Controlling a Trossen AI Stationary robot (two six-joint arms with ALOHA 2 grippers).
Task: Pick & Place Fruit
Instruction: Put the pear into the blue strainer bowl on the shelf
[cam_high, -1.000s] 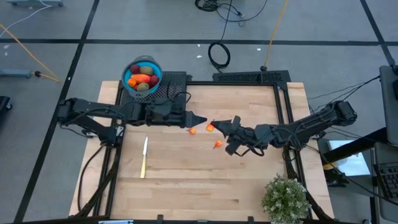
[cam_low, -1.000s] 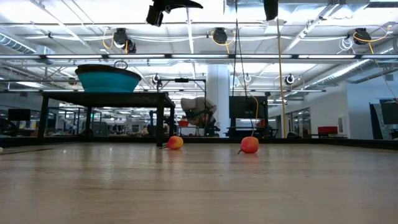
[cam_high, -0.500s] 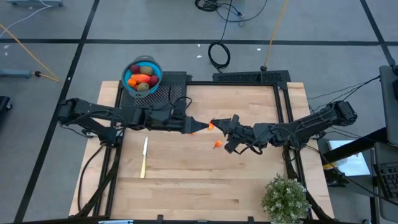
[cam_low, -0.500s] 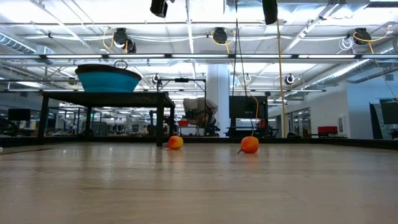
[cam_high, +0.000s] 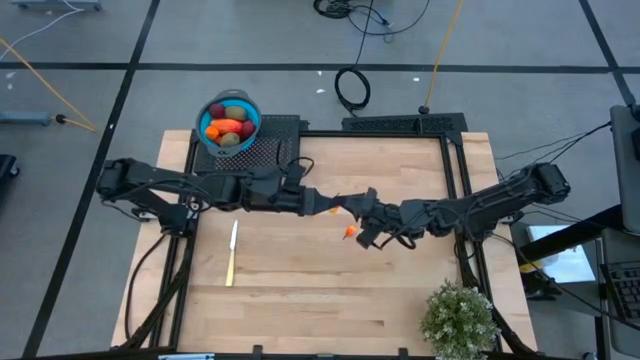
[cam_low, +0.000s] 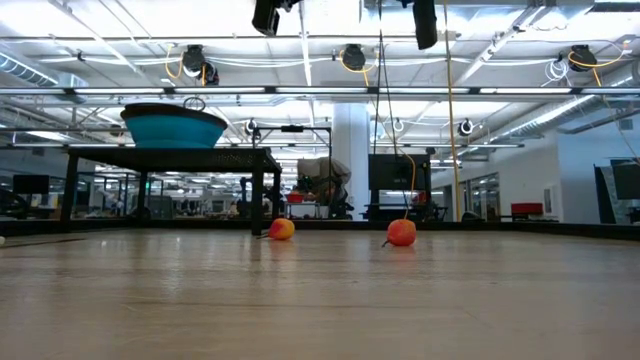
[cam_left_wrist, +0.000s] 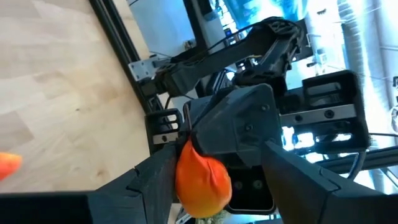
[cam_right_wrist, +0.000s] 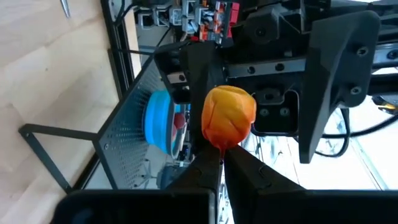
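Observation:
A tiny orange fruit hangs in the air over the table's middle, held by my right gripper, which is shut. In the high view it shows as an orange spot between my two grippers. My left gripper is open, with one finger on each side of this fruit; whether either touches it, I cannot tell. Two more tiny orange fruits rest on the wood. The blue bowl holds red-orange, dark red and olive-green pieces. My right gripper pinches the tiny orange fruit by its thin stem, only at the free ends of the two fingers. It comes level from the table's right side. The fruit is lifted clear of the table, its body beyond the fingertips.
The bowl sits on a black perforated stand at the table's far left corner. A slim pale knife lies on the left half of the table. A potted plant stands at the near right corner. Bare wood lies across the near middle.
My left gripper has moved toward the table's right, up to the held fruit, and its fingers now flank it. The left arm now covers one resting orange fruit in the high view. My right gripper has shifted slightly toward the left, with the fruit still in it.

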